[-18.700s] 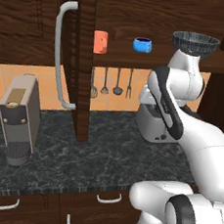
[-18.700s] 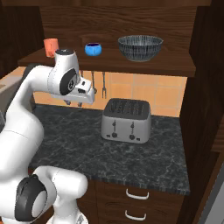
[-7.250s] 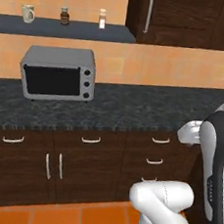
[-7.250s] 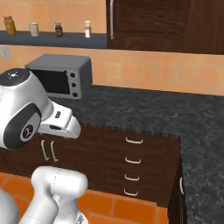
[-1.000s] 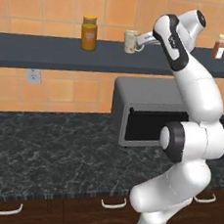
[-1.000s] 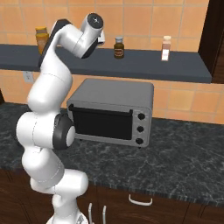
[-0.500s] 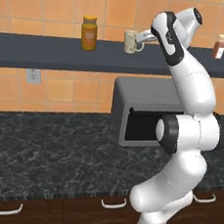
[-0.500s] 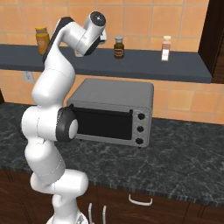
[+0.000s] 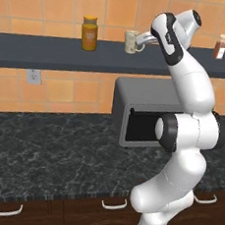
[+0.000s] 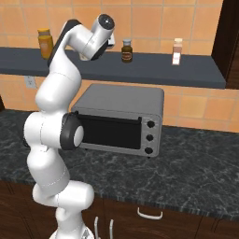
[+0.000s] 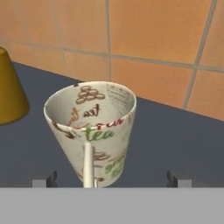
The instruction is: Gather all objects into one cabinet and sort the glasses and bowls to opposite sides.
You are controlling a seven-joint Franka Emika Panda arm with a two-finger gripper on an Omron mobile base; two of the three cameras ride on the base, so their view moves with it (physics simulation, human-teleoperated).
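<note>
A cream cup [image 9: 131,41] with a faint tea pattern and a handle stands upright on the dark grey wall shelf [image 9: 42,52]. In the hand view the cup [image 11: 94,131] is close, with its handle facing the camera. My gripper [image 9: 140,38] reaches it from the right at shelf height and is open. Its fingertips [image 11: 46,180] sit wide apart on either side of the cup's base, not touching it. The salmon-orange tumbler, both bowls and the cabinet with the bar handle are out of view.
A yellow-orange lidded jar [image 9: 89,33] stands just left of the cup. Spice bottles [image 10: 126,50] [image 10: 177,51] are farther right on the shelf. A grey toaster oven [image 10: 119,119] sits on the black stone counter [image 9: 45,156] below. Tiled wall backs the shelf.
The hand has edged slightly closer to the cream cup. The cup has stayed in place on the shelf.
</note>
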